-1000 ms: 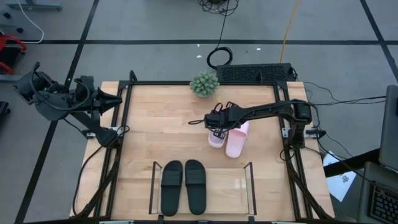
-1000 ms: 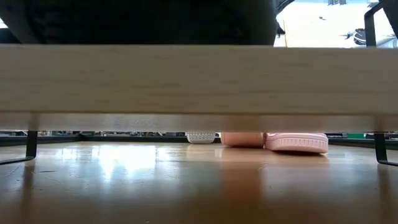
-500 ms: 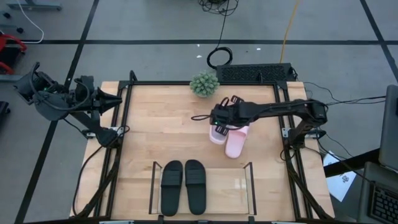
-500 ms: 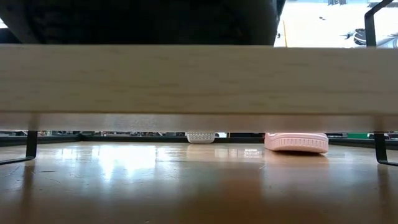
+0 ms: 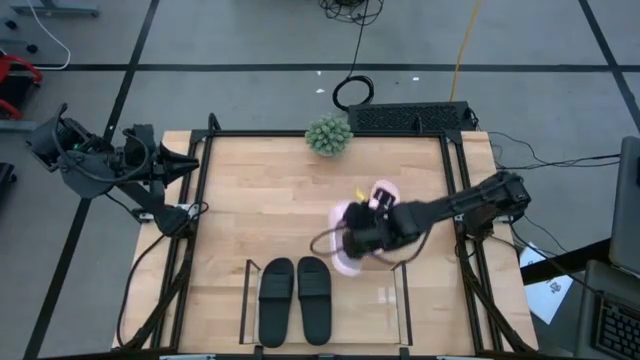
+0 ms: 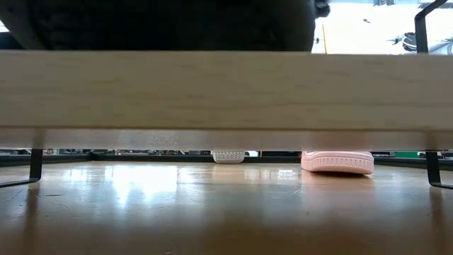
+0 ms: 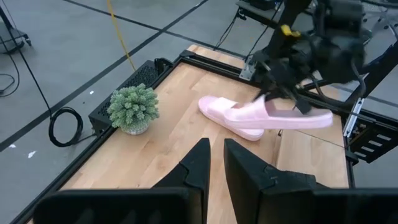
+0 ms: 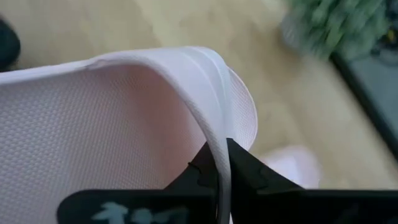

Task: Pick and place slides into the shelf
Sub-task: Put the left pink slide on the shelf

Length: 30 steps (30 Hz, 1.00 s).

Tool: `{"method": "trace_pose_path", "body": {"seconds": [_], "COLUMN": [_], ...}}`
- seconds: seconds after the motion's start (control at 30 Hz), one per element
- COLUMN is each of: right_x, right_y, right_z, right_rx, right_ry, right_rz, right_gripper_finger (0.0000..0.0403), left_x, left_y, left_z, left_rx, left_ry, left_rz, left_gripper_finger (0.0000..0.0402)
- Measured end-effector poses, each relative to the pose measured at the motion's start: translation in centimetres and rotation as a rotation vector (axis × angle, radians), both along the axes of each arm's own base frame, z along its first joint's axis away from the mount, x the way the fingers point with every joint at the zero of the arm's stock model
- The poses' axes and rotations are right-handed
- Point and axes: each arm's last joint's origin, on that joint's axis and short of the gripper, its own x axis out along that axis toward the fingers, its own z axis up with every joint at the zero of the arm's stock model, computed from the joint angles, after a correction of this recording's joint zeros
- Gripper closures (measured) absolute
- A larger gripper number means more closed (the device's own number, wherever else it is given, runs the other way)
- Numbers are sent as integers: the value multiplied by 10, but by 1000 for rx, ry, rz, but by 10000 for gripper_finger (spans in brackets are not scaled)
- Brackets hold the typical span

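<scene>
Near edge of table (image 5: 230,210): the shelf (image 5: 400,300), wood-colored board w/ thin black uprights. Two black slides (image 5: 296,298) sit side by side in its left half, toes pointing far. Right half of board shows bare.

Just beyond shelf's far right part, right gripper (image 5: 368,238) hangs over the wood, arm reaching in from the right edge. Jaws pinched tight on the strap of one pink slide (image 5: 347,222). Right wrist view shows it close: the thin white-pink strap edge (image 8: 208,118) runs down between the two dark fingers (image 8: 245,168), clamped. In left wrist view that held slide (image 7: 283,116) is up off the table, roughly level, under the right gripper (image 7: 292,71).

Second pink slide (image 5: 384,192) lies flat on the table just far-right of the held one; partly under it in left wrist view (image 7: 227,115). Low view shows this one (image 6: 337,161) resting on the wood at right, w/ a pale ribbed pot base (image 6: 228,156) farther back, center. A wide wood-colored bar fills most of that view.

Far edge, center: small green plant (image 5: 328,135) in pot, well apart from slides. Behind it, off table, black grille box (image 5: 410,117) and coiled cable (image 5: 353,92) on floor.

Left gripper (image 5: 178,160) waits at far-left corner, off the table's edge, holding nothing; fingers (image 7: 198,163) stand narrow, small gap between them.
</scene>
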Motion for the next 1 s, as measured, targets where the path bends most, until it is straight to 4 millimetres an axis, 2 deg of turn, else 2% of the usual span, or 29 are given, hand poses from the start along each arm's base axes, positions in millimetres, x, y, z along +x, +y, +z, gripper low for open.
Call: {"method": "trace_pose_path", "body": {"seconds": [0.23, 0.4, 0.53, 0.63, 1.0], "right_x": [8, 14, 16, 18, 16], "right_y": [45, 65, 82, 95, 114], "right_z": [-30, -32, -29, -35, -63], "right_rx": [82, 47, 27, 44, 40], "right_ry": [68, 171, 203, 211, 266], "right_rz": [-30, -43, -49, -40, -109], "right_gripper_finger": [402, 402, 403, 403, 403], "left_x": [4, 6, 7, 7, 10], "left_y": [-3, -5, -6, -6, -8], "left_z": [-1, -1, -1, -1, -2], "left_rx": [12, 11, 14, 16, 39], "left_ry": [12, 20, 24, 25, 38], "left_rz": [-1, -8, -9, -9, -19], "left_gripper_finger": [355, 355, 355, 355, 355]}}
